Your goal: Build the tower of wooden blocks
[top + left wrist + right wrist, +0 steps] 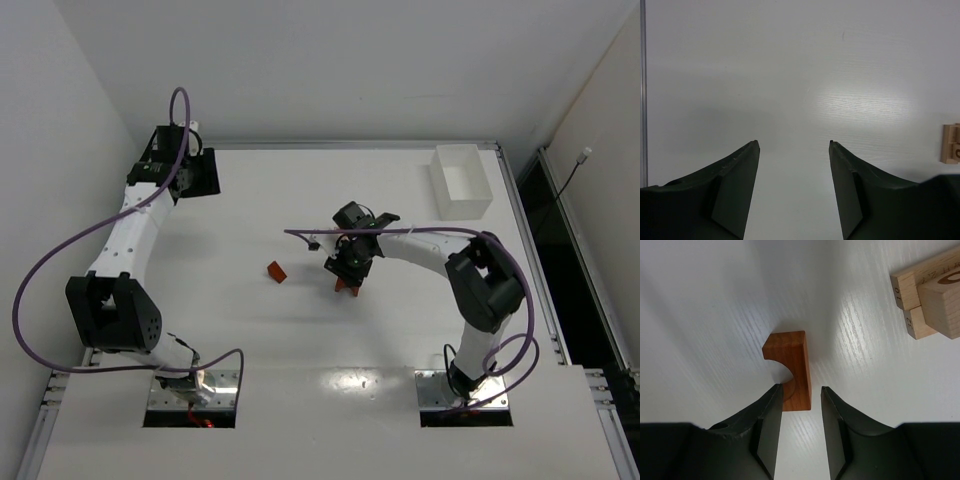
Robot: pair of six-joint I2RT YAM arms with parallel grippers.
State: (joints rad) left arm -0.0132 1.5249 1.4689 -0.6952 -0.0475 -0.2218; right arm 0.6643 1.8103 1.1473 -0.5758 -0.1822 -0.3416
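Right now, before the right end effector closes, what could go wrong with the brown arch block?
1. The arch block sits off-centre between the jaws of the right end effector, tight against one finger with a gap to the other. Closing may push or turn it instead of clamping it squarely.
2. The pale tan blocks are stacked close by, so a careless lift or swing could knock them.

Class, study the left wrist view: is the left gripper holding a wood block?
No, the left gripper stands open, with only the bare white table showing between its fingers.
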